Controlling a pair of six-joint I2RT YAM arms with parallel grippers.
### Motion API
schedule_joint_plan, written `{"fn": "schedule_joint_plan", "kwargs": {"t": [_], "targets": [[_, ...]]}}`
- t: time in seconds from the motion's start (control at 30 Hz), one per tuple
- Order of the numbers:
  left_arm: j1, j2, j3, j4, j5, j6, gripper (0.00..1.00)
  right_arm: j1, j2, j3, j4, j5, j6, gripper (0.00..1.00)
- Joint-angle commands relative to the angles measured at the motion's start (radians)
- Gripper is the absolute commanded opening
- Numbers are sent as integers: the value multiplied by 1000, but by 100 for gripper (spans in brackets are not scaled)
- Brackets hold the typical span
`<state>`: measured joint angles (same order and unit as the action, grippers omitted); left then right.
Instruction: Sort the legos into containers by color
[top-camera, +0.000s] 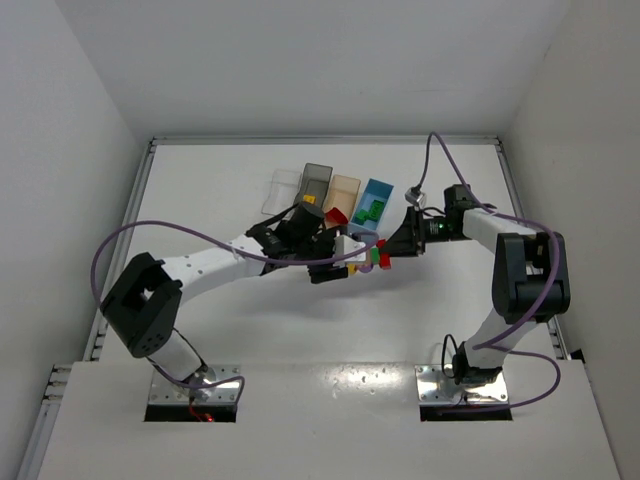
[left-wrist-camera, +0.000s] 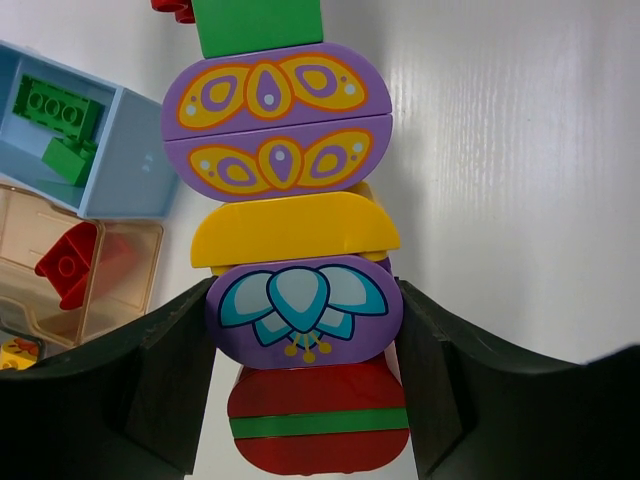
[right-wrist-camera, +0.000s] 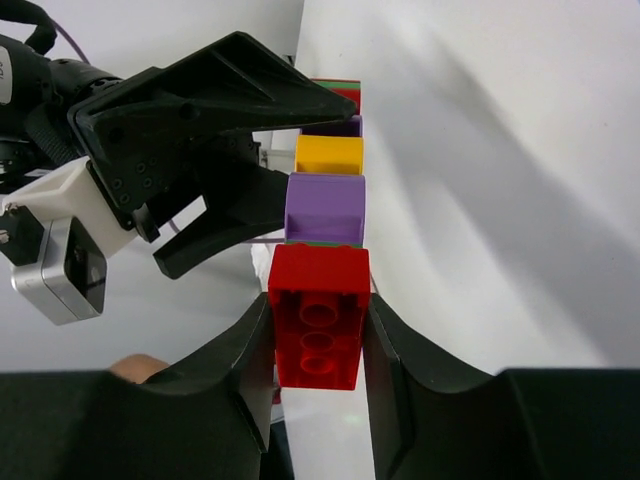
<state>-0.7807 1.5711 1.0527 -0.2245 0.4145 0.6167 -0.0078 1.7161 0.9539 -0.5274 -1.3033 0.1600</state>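
Observation:
A multicolour lego cluster (top-camera: 377, 256) hangs above the table between both grippers, in front of the bins. In the left wrist view it is a row: a red brick with a green stripe (left-wrist-camera: 318, 420), a purple lotus brick (left-wrist-camera: 303, 305), a yellow one (left-wrist-camera: 295, 228), purple patterned ones (left-wrist-camera: 278, 125) and a green one (left-wrist-camera: 258, 25). My left gripper (left-wrist-camera: 305, 340) (top-camera: 352, 252) is shut on the purple lotus brick. My right gripper (right-wrist-camera: 318, 340) (top-camera: 392, 248) is shut on the red end brick (right-wrist-camera: 318, 315).
Four bins stand in a row at the back: clear (top-camera: 283, 190), dark grey (top-camera: 317, 175) with a yellow brick, tan (top-camera: 346, 186) with red bricks (left-wrist-camera: 70, 260), light blue (top-camera: 380, 190) with green bricks (left-wrist-camera: 60, 125). White walls enclose the table.

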Motion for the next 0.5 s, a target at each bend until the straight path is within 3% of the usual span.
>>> {"fn": "schedule_joint_plan", "kwargs": {"t": [0.0, 0.47], "targets": [[-11, -68, -22, 59, 14, -14, 21, 5, -41, -7, 27, -62, -13, 3], [-11, -223, -198, 59, -59, -70, 12, -89, -61, 22, -83, -71, -117, 0]]}}
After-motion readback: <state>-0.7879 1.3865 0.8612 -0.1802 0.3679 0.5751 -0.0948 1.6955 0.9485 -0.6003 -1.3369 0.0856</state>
